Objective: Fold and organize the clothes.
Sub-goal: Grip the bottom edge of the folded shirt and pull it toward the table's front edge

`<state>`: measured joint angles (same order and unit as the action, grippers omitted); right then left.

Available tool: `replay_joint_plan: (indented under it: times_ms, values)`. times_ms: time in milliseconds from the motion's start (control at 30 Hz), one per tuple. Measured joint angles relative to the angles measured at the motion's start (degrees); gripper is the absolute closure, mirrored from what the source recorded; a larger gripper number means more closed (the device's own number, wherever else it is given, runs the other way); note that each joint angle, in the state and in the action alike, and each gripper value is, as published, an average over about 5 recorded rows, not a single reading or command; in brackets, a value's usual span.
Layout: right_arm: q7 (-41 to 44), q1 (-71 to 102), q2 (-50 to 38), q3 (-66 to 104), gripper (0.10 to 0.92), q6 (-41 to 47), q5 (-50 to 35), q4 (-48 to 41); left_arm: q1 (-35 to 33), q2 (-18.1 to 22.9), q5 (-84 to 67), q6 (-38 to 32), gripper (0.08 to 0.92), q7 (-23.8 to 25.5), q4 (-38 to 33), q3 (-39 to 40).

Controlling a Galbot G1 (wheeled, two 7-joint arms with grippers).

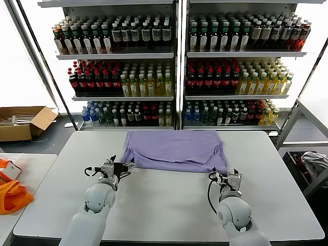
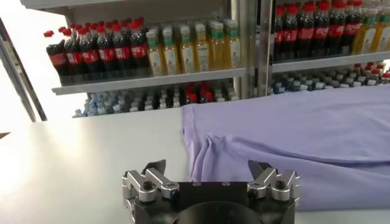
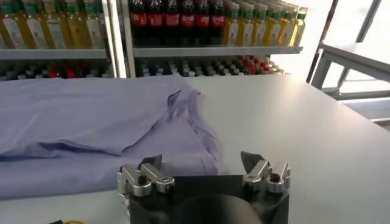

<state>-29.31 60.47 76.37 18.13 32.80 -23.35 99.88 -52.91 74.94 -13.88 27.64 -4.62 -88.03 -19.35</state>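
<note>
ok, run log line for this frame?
stage: pre-grasp | left tool: open at near-left hem | right tool: open at near-right corner | lavender knit T-shirt: flat on white table

A lavender-purple thin knit T-shirt lies flat on the far middle of my white desk. My left tool sits at its near left corner, my right tool at its near right corner. Behind the desk stand metal shelves of drink bottles; an open cardboard box lies far left.
</note>
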Motion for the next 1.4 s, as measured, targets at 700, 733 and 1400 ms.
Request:
replay_joint_plan:
  times_ms: [700,733,1400]
  values:
    - [1.22,2.25,0.02,0.74,0.778,-0.09,-0.54,-0.68,-1.17,-1.55,0.27,1.58,0.637,0.65,0.41,1.20]
    - [1.22,2.46,0.02,0.72,0.812,-0.09,-0.55,-0.53,-1.38,-1.64,0.33,1.60,0.663,0.68,0.22,1.31]
    - [-0.09,9.03,0.32,0.16,0.901,0.55,1.97,9.24,-9.33,-2.58,3.11,1.27,0.912,-0.29,-8.63,2.04]
